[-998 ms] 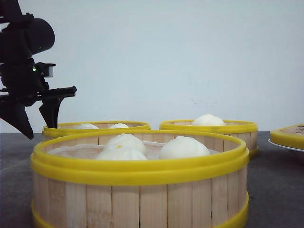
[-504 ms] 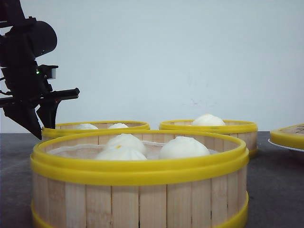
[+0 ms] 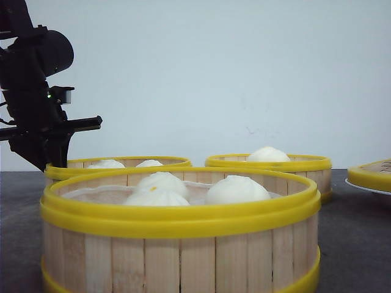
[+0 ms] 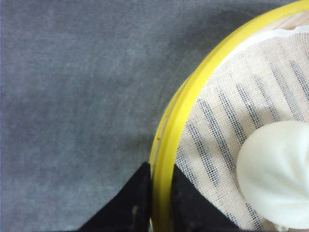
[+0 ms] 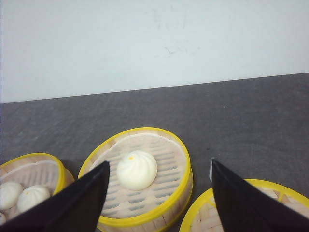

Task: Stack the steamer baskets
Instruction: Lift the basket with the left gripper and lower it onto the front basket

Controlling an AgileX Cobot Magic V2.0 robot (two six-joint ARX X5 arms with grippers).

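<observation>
Left gripper is clamped on the yellow top rim of the back-left steamer basket, one black finger outside the wall and one inside, the band pinched tight between them. In the left wrist view you can see the striped cloth liner inside that basket and a white bun sitting on it, close to the held rim. From the front, the left arm's dark body stands over the basket's left edge, and two buns show above its rim. The nearest steamer basket fills the foreground, pale slats between thick yellow bands, with three buns inside. The back-right steamer basket sits apart from the other two on the dark grey table, holding a single bun on its slatted floor. At the far right edge there is a flat yellow-rimmed lid, resting on a white plate. Right gripper hangs in the air above the table, jaws spread wide and gripping nothing, with the single-bun basket showing between its fingers.
</observation>
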